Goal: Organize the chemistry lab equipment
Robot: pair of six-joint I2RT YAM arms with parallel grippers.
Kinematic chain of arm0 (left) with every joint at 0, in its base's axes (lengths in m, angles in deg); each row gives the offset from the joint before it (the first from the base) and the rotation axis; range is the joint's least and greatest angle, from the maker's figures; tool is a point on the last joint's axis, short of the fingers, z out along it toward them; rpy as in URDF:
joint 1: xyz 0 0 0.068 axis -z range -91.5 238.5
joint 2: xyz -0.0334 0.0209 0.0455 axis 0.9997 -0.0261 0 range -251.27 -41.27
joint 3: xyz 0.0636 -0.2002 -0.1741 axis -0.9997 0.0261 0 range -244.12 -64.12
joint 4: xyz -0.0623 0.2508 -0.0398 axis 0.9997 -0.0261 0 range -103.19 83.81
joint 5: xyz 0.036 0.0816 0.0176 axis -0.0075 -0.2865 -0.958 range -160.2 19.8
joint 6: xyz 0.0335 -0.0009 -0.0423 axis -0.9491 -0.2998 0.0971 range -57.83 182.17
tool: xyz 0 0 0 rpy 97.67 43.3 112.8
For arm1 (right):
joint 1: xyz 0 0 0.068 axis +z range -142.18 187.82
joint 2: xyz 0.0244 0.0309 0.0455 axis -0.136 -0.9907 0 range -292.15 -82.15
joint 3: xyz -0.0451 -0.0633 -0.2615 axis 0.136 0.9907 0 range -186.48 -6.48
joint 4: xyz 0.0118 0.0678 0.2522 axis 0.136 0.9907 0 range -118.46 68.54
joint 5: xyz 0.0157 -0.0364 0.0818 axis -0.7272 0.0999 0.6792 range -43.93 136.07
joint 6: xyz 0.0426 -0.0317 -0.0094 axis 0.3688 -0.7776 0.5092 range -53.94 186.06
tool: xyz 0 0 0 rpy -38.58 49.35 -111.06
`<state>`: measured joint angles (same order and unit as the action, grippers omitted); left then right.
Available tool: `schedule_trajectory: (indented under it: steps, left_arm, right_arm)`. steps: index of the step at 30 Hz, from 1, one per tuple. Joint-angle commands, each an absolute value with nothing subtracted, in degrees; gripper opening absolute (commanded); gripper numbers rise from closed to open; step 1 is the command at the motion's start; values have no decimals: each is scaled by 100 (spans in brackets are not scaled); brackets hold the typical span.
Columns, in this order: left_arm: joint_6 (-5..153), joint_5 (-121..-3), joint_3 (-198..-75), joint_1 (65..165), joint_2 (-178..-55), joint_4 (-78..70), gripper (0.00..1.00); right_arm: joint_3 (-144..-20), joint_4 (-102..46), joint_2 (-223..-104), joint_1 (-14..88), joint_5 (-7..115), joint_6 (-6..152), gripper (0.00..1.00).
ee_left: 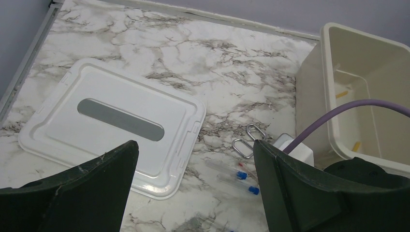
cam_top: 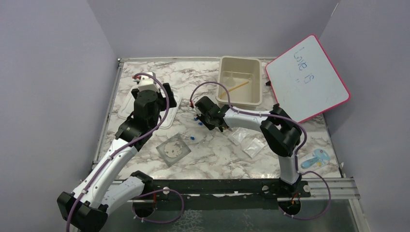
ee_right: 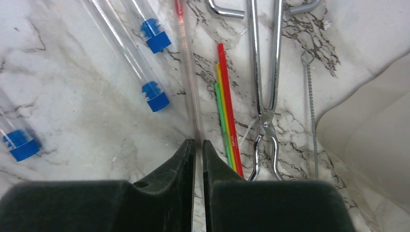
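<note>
Three blue-capped clear tubes (ee_right: 155, 95) lie flat mid-surface, roughly parallel. Thin clear rod (ee_right: 186, 72) is beside them, near end in the right gripper (ee_right: 198, 145) gap. Red/yellow/green sticks (ee_right: 226, 106) are bundled and touching. Metal tongs (ee_right: 266, 96) and wire brush (ee_right: 312, 106) lie alongside. Two clear packets (cam_top: 240, 136) and bagged round dish (cam_top: 173, 150) sit flat nearer the front edge. Amber tube (cam_top: 239, 86) lies diagonal in the beige tub (cam_top: 220, 79).

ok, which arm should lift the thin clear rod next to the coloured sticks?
Right. The right pincer grips the thin clear rod beside the coloured sticks; the left pincer hangs open over the white lid, away from them.
</note>
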<state>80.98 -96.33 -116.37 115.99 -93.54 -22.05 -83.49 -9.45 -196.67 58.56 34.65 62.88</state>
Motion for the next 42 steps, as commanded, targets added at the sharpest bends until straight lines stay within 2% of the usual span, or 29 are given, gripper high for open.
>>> schedule_trajectory:
  steps: [1, 4, 8, 13, 15, 19, 23, 35, 42]
  left_arm:
    - [8035, -9475, -11624, 11584, -9382, -2069, 91]
    - [8028, -9448, -11633, 11581, -9411, -2082, 91]
    - [8030, -9424, -11632, 11582, -9437, -2091, 91]
    - [8013, -9415, -11641, 11584, -9448, -2087, 91]
    - [8002, -9426, -11641, 11584, -9453, -2087, 91]
    - [8014, -9412, -11632, 11584, -9447, -2083, 91]
    - [8009, -9398, -11639, 11584, -9448, -2089, 91]
    - [8085, -9429, -11564, 11584, -9283, -2051, 91]
    - [8110, -9389, -11493, 11579, -9211, -2043, 91]
  right_arm:
    - [-8251, -380, -19617, 5860, 4346, 6510, 13]
    - [-8411, -14, -19701, 5853, 4427, 6899, 14]
    - [-8490, 24, -19858, 5854, 4200, 7177, 22]
    - [-8657, 90, -20124, 5853, 3976, 7120, 23]
    - [-8679, 113, -20181, 5853, 3938, 7078, 21]
    - [-8678, 89, -20134, 5847, 3829, 7058, 7]
    - [-8610, -77, -19699, 5850, 3536, 7120, 1]
    - [-8222, -969, -17681, 5842, 3417, 7199, 1]
    - [-8720, -1124, -17177, 5524, 2996, 7242, 1]
